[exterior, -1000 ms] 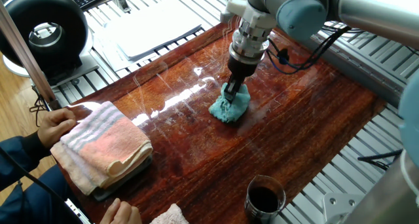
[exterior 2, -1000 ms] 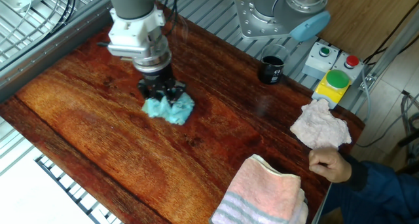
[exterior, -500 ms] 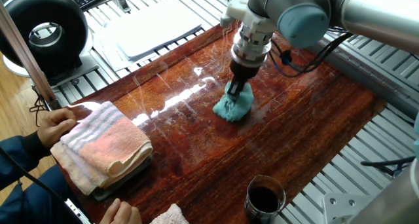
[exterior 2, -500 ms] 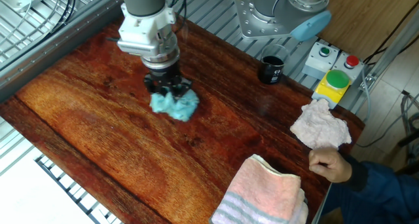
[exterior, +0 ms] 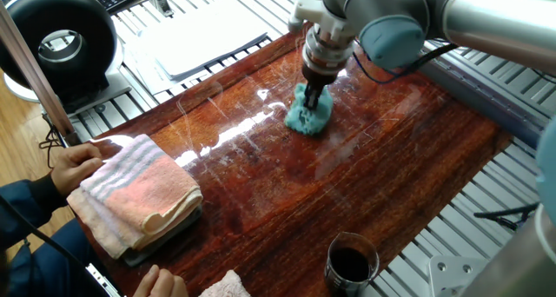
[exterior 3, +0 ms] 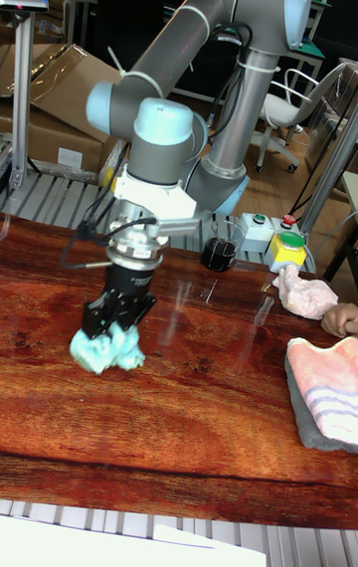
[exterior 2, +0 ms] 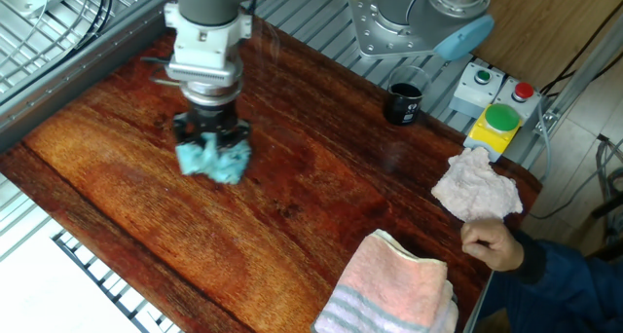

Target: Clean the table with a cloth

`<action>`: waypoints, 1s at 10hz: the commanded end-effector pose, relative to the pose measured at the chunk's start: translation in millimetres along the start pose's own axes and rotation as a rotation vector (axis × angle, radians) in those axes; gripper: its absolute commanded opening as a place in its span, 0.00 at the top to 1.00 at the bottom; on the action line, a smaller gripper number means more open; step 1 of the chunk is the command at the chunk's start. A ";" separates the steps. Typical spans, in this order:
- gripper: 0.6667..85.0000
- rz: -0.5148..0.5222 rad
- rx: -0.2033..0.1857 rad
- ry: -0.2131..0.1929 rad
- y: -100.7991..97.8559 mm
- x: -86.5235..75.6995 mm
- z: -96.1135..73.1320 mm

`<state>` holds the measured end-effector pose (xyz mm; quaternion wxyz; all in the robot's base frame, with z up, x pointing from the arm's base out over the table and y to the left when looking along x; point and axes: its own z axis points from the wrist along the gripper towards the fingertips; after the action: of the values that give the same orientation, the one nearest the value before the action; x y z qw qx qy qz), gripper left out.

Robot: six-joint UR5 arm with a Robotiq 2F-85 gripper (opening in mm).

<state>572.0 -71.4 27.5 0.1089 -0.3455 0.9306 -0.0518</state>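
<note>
The teal-blue fluffy cloth (exterior: 309, 116) (exterior 2: 212, 160) (exterior 3: 105, 349) is bunched up and pressed onto the glossy reddish-brown table (exterior: 382, 184) (exterior 2: 127, 197) (exterior 3: 199, 408). My gripper (exterior: 312, 96) (exterior 2: 209, 143) (exterior 3: 114, 320) points straight down and is shut on the top of the cloth. The cloth sits toward the far side of the board in one fixed view, and toward its left part in the other fixed view and the tall fixed view. The fingertips are buried in the cloth.
A folded pink-and-grey striped towel (exterior: 135, 193) (exterior 2: 394, 284) (exterior 3: 328, 388) lies at one end, with a person's hands (exterior: 74, 165) (exterior 2: 492, 243) by it. A small pinkish-white cloth (exterior 2: 475, 187) (exterior 3: 303, 293) and a dark glass cup (exterior: 350, 264) (exterior 2: 404, 101) (exterior 3: 220, 251) stand near the board's edge. A button box (exterior 2: 496, 124) sits beyond.
My gripper has slid the cloth across the board, away from the towel end and toward the far edge in one fixed view, leftward in the other fixed view. The grip stayed shut.
</note>
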 end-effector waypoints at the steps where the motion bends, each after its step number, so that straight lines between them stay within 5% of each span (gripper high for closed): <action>1: 1.00 -0.112 0.060 -0.044 -40.4 -15.3 15.2; 4: 1.00 -0.047 0.027 -0.040 -23.3 -37.9 19.5; 10: 1.00 0.341 -0.197 0.055 86.8 -45.0 -6.3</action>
<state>577.4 -12.7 20.1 0.0870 -0.2689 0.9592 0.0019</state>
